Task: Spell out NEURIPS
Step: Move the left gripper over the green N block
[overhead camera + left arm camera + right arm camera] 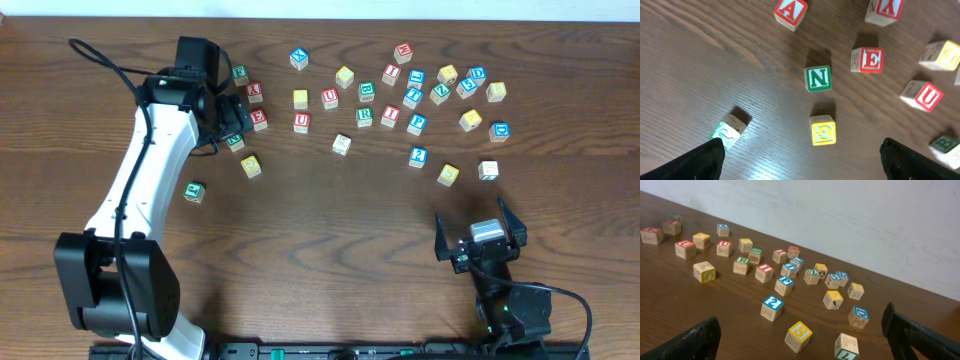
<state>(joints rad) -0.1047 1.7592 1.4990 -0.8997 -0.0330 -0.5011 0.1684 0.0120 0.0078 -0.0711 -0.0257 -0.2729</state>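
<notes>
Hovering over the far-left part of the desk, the left gripper hangs with its jaws spread wide and nothing between them. The green N cube lies just ahead of it, apart from the red E cube and from a yellow cube beside it. A red U cube sits further right. The other letters are scattered along the far edge toward the right, and a yellow S cube lies nearest the right gripper, which is also wide open and empty near the near-right corner.

These cubes look light, rigid and not fragile, so a firm pinch should do no harm. Their flat parallel sides suit two fingers. The best hold is probably across two opposite side faces, low on the cube, with the jaws square to it. Painted faces may be a little slick, and a skewed approach could twist the cube or nudge a neighbour. The A cube is not wanted.
</notes>
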